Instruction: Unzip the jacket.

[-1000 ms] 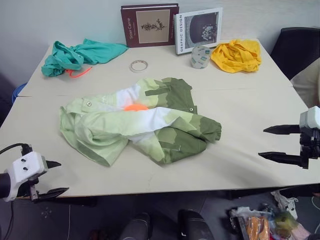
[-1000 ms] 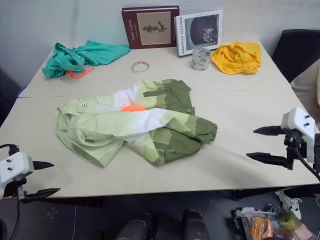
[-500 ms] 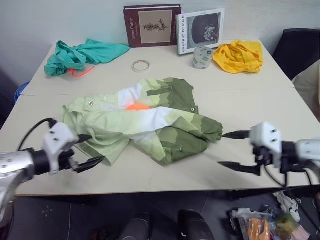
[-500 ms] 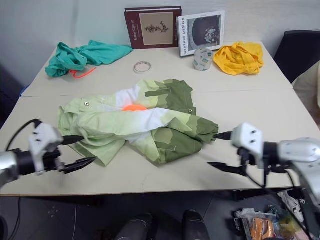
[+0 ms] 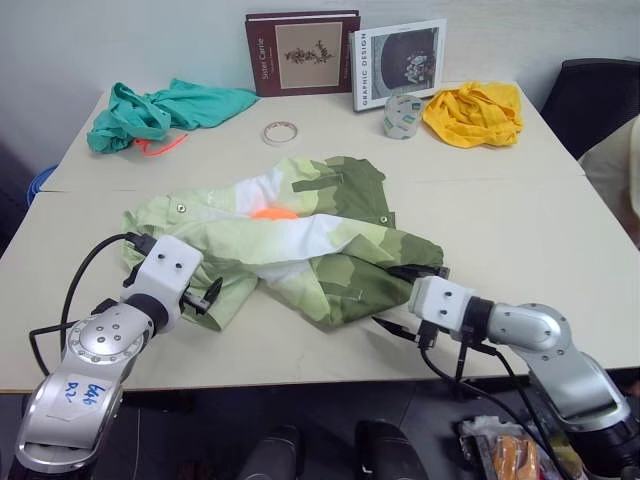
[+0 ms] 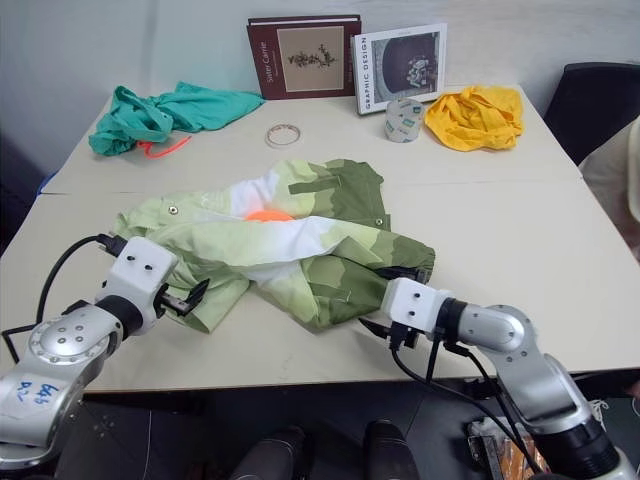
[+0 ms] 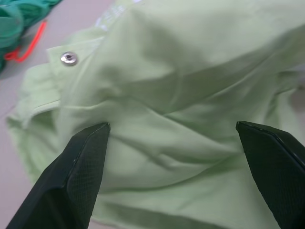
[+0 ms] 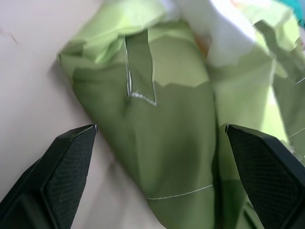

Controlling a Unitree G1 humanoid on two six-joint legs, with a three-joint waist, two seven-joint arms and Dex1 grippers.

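Both my grippers are spread wide, holding nothing. Left gripper [image 5: 205, 292] sits lower left of the head view, fingers [image 7: 78, 167] straddling the jacket's pale green edge; can't tell if they touch the cloth. Right gripper [image 5: 400, 300] is lower center-right, fingers [image 8: 64, 167] either side of the olive-green end, 1 over bare table.

Table [image 5: 520, 230] fills most of the frame. Jacket [image 5: 290, 250] lies crumpled mid-frame, zipper not visible: pale green on the left, white band through the middle, olive-green on the right, orange piece [image 5: 272, 213] near its top center, snap [image 7: 69, 58] on the pale green part.

Teal-green cloth [image 5: 160, 108] with orange cord [image 5: 155, 147] sits upper left. Yellow cloth [image 5: 475, 110] upper right. 2 books lean on the wall at top center: dark red one [image 5: 300, 52], white one [image 5: 398, 62] beside it. Tape roll [image 5: 402, 114] stands just below the white book; flat tape ring [image 5: 279, 132] lies below the red one.
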